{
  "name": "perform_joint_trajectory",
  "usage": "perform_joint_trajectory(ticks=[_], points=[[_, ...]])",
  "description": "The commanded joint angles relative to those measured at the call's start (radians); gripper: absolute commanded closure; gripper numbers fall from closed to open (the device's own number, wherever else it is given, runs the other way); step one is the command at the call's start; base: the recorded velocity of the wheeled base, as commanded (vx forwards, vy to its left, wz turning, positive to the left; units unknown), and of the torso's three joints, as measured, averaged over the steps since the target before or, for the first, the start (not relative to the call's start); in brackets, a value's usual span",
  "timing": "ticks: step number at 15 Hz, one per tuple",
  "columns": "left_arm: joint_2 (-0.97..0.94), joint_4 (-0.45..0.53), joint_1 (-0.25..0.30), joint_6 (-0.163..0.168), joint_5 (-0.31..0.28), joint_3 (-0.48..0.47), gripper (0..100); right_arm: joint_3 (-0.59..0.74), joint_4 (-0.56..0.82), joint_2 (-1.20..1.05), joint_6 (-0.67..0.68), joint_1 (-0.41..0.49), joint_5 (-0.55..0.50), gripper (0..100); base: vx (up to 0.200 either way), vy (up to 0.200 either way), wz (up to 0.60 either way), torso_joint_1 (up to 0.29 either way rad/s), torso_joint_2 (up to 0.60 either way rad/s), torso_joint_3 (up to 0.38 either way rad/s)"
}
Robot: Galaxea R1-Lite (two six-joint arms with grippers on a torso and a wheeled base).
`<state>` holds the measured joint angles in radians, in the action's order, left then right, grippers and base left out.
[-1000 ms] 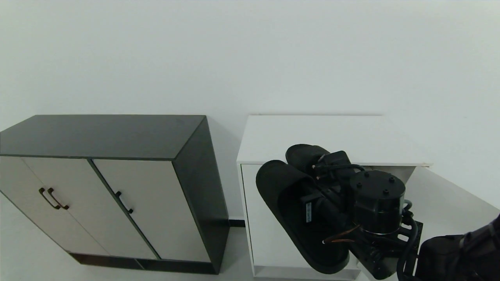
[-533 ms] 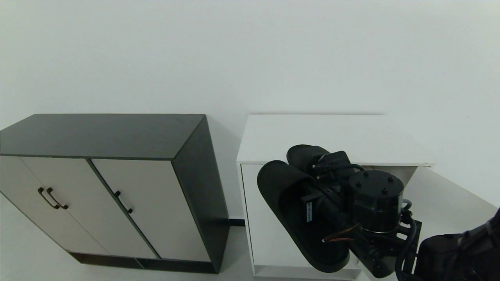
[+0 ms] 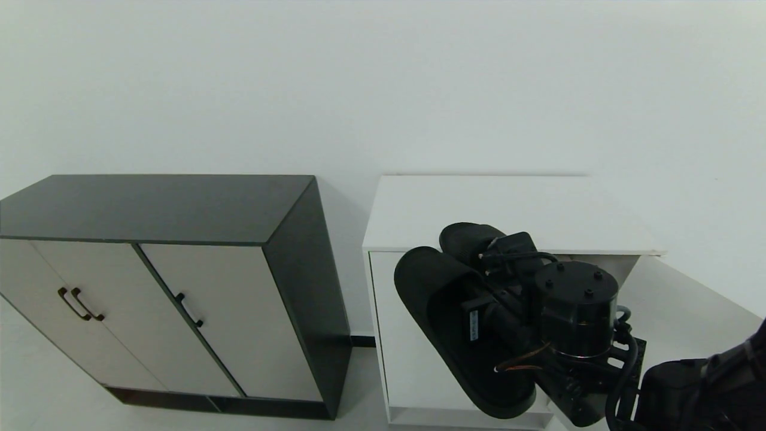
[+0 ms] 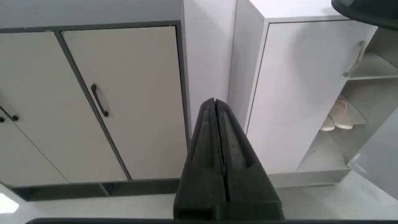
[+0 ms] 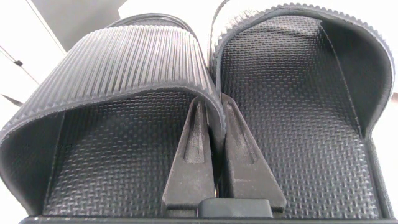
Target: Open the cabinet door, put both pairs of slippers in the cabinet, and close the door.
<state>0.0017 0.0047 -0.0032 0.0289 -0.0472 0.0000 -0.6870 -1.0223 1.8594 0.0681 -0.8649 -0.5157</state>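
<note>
White cabinet [image 3: 502, 209], door [image 3: 688, 299] open: pale slippers [image 4: 339, 116] noted inside, low. Black slippers [image 3: 455, 311], head view lower right, clamped by right gripper [image 5: 212, 109], interior hidden behind them; left gripper [image 4: 215, 109] pressed closed, empty.

1. Right arm [image 3: 577, 314]: black, with a round drum cap bearing small screws [image 3: 589, 293].
2. Looping black cable [image 3: 622, 362], thin orange wires [image 3: 517, 361], white label [image 3: 473, 325].
3. Left gripper [image 4: 215, 107], right gripper [image 5: 213, 106]: black, wedge-shaped.
</note>
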Motion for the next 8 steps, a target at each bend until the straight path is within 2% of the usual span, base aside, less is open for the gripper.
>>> perform_joint_trajectory(ticks=[1, 8], points=[[0.0, 0.0, 0.0, 0.0, 0.001, 0.0, 100, -0.002, -0.001, 0.001, -0.001, 0.0, 0.0, 100, 0.0, -0.2, 0.0, -0.002, 0.0, 0.002], [0.0, 0.0, 0.0, 0.0, 0.0, 0.0, 100, 0.0, -0.002, -0.002, 0.001, 0.0, 0.0, 100, 0.0, -0.2, 0.0, 0.003, 0.0, 0.002]])
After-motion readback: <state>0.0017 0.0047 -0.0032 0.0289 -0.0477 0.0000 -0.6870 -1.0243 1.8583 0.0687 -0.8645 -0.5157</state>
